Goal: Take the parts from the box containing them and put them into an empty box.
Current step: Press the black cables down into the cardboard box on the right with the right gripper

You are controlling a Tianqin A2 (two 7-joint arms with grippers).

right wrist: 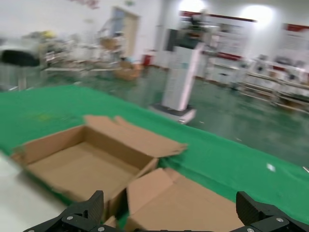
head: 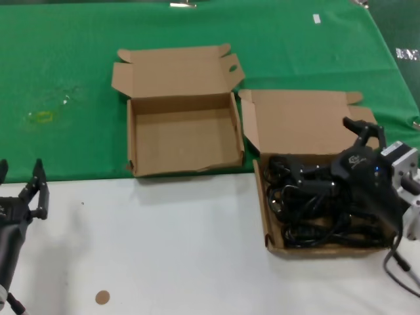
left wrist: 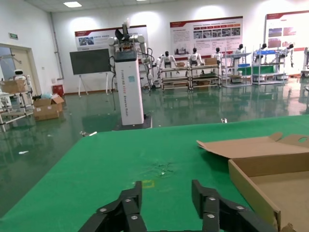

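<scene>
Right pincer hangs low over the tangled black power cords, its fingers spread wide apart and gripping nothing. Those cords fill the cardboard box with the straight front wall, which sits at the right on the white tabletop. Just beside it, on the green cloth, the second cardboard box lies open and bare inside. Left pincer, fingers apart, waits at the near left edge. No legible writing shows on either box.
</scene>
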